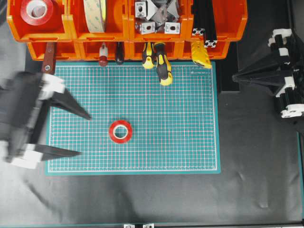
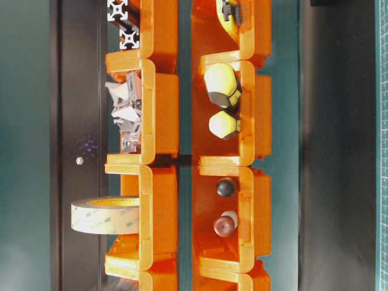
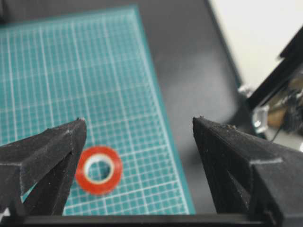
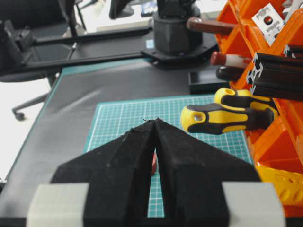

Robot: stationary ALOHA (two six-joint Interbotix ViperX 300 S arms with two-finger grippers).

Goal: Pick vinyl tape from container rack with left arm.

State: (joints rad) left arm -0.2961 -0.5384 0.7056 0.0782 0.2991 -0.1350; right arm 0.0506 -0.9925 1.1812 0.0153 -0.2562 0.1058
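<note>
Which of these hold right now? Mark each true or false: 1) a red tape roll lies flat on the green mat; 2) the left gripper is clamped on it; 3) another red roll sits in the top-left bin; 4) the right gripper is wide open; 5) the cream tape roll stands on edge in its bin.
1) True: the vinyl tape lies flat on the cutting mat.
2) False: the left gripper is open and empty, beside the roll without touching it.
3) True: a second red roll sits in the container rack.
4) False: the right gripper is shut.
5) True: the cream tape roll stands on edge.
</note>
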